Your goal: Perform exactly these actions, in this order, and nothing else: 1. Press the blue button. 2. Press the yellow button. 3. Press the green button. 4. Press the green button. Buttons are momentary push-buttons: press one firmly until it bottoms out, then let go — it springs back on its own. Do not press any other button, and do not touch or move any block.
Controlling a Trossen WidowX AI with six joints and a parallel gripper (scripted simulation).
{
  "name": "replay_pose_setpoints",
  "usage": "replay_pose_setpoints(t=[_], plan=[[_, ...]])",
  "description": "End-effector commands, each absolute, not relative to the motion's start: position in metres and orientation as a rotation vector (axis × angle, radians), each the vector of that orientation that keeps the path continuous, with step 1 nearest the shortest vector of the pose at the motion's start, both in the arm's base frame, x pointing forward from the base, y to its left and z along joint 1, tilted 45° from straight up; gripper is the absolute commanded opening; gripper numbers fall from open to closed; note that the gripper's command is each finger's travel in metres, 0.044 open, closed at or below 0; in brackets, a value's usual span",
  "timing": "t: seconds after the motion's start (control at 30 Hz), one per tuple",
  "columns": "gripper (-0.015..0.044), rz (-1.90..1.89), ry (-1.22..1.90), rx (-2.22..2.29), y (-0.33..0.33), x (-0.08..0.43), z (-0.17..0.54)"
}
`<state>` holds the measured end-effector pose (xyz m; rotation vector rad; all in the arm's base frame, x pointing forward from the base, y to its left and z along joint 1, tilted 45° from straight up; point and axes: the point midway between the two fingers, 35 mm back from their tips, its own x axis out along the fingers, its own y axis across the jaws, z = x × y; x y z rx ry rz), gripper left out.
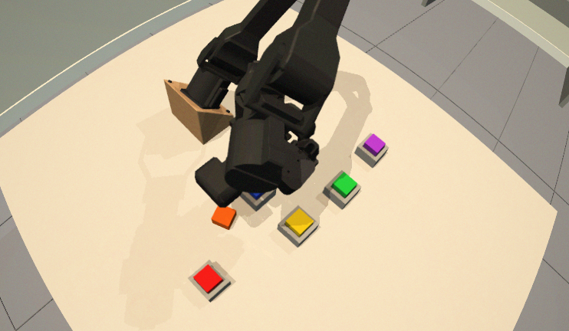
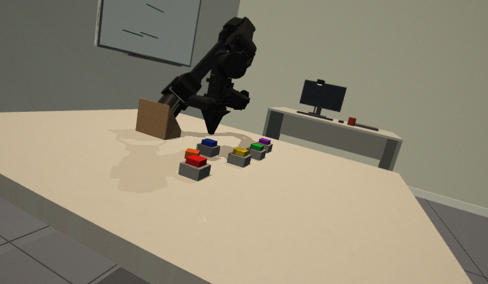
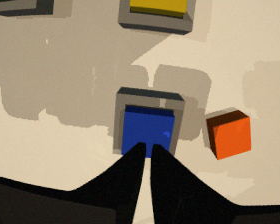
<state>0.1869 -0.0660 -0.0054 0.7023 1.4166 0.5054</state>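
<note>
My gripper (image 2: pixel 211 133) (image 3: pixel 148 150) is shut and empty, its fingertips pointing down a little above the blue button (image 2: pixel 209 142) (image 3: pixel 148 129), with a small gap in the exterior view. The blue button stands raised in its grey base; in the top view the arm hides most of it. The yellow button (image 1: pixel 299 222) (image 2: pixel 241 152) (image 3: pixel 160 6) stands raised, partly in shadow. The green button (image 1: pixel 344 185) (image 2: pixel 257 146) stands raised between the yellow and purple buttons; only a sliver of it shows in the wrist view.
An orange block (image 1: pixel 224 217) (image 2: pixel 192 153) (image 3: pixel 233 136) lies close beside the blue button. A red button (image 1: pixel 208 278) (image 2: pixel 196 160) and a purple button (image 1: pixel 374 144) (image 2: pixel 264 141) stand farther off. A wooden wedge (image 1: pixel 183 111) (image 2: pixel 153 118) stands by the arm's base.
</note>
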Motion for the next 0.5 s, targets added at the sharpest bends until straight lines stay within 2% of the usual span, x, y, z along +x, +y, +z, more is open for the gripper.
replay_pose_setpoints(t=[0.0,0.23,0.47], plan=[[0.0020,0.509,1.416,0.693,-0.071,0.186,0.001],[0.0020,0.508,1.418,0.692,-0.113,0.180,0.043],[0.0020,0.507,1.418,0.691,-0.117,0.188,0.045]])
